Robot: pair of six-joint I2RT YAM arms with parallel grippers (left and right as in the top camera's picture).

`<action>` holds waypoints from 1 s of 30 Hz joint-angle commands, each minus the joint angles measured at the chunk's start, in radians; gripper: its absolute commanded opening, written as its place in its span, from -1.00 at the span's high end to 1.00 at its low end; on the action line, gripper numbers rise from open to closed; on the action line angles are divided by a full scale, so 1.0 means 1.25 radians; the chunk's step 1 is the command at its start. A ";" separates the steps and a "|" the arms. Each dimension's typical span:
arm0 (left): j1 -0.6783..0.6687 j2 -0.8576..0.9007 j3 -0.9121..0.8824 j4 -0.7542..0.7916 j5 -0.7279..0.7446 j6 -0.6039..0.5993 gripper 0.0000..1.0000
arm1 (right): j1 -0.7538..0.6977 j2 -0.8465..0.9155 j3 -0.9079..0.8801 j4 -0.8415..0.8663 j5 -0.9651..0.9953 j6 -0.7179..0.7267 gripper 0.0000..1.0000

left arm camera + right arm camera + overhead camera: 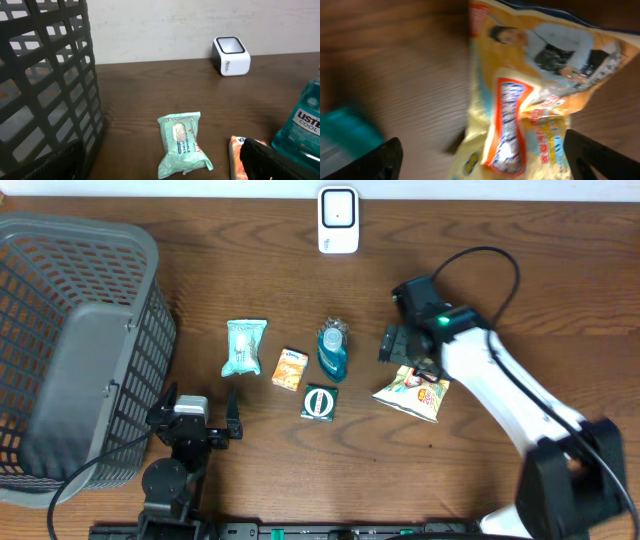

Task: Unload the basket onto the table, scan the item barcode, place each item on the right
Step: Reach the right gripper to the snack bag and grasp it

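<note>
1. Your right claw (407, 357) is spread wide and holds nothing. It hangs over the far end of the snack bag (418, 394).
2. In the right wrist view, the right claw (482, 162) has a finger at each bottom corner, one on either side of the snack bag (530, 100). The picture is blurred, so you cannot tell whether either finger touches the bag.
3. The snack bag lies flat on the worktop (520, 240), right of centre. It is yellow and orange, printed face up.
4. The scanner (338, 220) is white with a pale, black-edged window. It stands at the far edge, about centre, well apart from the bag. In the left wrist view the scanner (231, 56) sits upright close to the wall.
5. Your left claw (198, 400) is also wide and empty. It is at the near left, just beside the basket (60, 300).
6. In the left wrist view, the left claw (162, 167) has fingers at the bottom corners. The wipes pack (182, 142) lies beyond them, not gripped.
7. The middle row, left to right, is the wipes pack (244, 347), a small orange box (290, 368) and a blue mouthwash bottle (333, 350). The bottle looks upright in the left wrist view (305, 125).
8. A green square packet (319, 402) lies just on the near side of the bottle.
9. The basket is grey mesh and fills the left of the left wrist view (45, 75).
</note>
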 commanded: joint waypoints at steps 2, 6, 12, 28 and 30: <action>0.002 -0.002 -0.016 -0.029 -0.010 -0.004 -0.95 | 0.014 0.088 0.020 -0.023 0.136 0.119 -0.78; 0.002 -0.002 -0.016 -0.029 -0.011 -0.004 -0.95 | 0.014 0.147 0.020 -0.023 0.136 0.119 -0.74; 0.002 -0.002 -0.016 -0.029 -0.011 -0.004 -0.95 | 0.027 0.195 0.020 -0.018 0.139 0.115 -0.60; 0.002 -0.002 -0.016 -0.029 -0.010 -0.004 -0.95 | 0.001 0.235 0.053 -0.050 -0.028 -0.072 0.98; 0.002 -0.002 -0.016 -0.029 -0.010 -0.004 -0.95 | -0.037 0.234 0.095 -0.074 -0.150 -0.165 0.98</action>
